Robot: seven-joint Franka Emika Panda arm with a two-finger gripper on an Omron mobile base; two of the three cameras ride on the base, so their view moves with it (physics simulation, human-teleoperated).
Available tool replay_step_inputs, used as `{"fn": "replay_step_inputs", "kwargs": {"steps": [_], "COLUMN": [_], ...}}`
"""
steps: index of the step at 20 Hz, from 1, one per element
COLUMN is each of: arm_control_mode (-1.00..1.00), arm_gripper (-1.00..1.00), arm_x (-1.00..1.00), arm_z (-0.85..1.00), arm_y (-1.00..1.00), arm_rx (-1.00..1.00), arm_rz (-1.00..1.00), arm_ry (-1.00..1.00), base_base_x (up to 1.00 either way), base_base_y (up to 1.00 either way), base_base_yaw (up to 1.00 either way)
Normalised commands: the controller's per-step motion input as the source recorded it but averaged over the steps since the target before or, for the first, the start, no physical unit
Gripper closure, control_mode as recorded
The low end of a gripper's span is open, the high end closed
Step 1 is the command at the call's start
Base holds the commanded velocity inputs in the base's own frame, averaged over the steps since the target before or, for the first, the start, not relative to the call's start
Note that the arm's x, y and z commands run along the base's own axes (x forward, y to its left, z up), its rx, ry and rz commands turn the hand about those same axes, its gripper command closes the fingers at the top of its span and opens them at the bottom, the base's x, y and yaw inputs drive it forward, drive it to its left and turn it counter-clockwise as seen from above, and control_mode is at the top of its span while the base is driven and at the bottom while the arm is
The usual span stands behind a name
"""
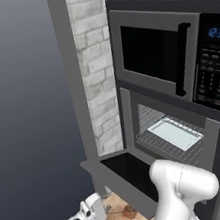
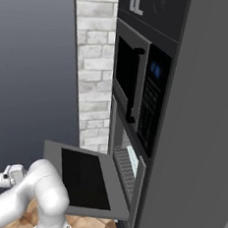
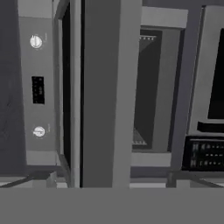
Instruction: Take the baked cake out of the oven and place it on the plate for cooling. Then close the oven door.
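Note:
The oven stands open, its door dropped flat with the dark glass facing up. On the wire rack inside lies a pale flat tray; I cannot make out a cake on it. The plate is out of view. My gripper hangs low, left of and below the door's front edge, apart from it, with nothing in it and jaws open. In the right base view the door juts toward my gripper. The hand view is rolled sideways and shows the door edge-on before the oven cavity.
A microwave with a black handle and keypad sits right above the oven. A white brick column borders the oven on the left. Brown floor tiles lie below. A grey panel with two white knobs appears beside the door.

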Motion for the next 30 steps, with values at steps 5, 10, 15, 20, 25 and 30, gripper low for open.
{"fn": "replay_step_inputs", "kwargs": {"steps": [5,10,15,20,25,30], "arm_control_mode": [-1.0,-1.0,-1.0,-1.0,-1.0,-1.0], "arm_gripper": [-1.0,-1.0,-1.0,-1.0,-1.0,-1.0], "arm_x": [0.45,0.35,0.3,0.32,0.26,0.17], "arm_z": [-0.68,-0.67,-0.61,-0.47,-0.08,0.15], "arm_y": [0.02,0.04,0.0,0.0,0.0,-0.01], "arm_rx": [0.0,-0.01,-0.11,-0.19,-0.25,-0.3], "arm_rz": [0.0,0.0,-0.02,-0.07,-0.17,-0.26], "arm_ry": [0.04,0.02,0.0,-0.01,-0.11,-0.26], "base_base_x": [0.0,0.0,0.0,0.0,0.0,0.0], "base_base_y": [0.0,0.0,0.0,0.0,0.0,0.0], "base_base_yaw": [0.0,0.0,0.0,0.0,0.0,0.0]}}
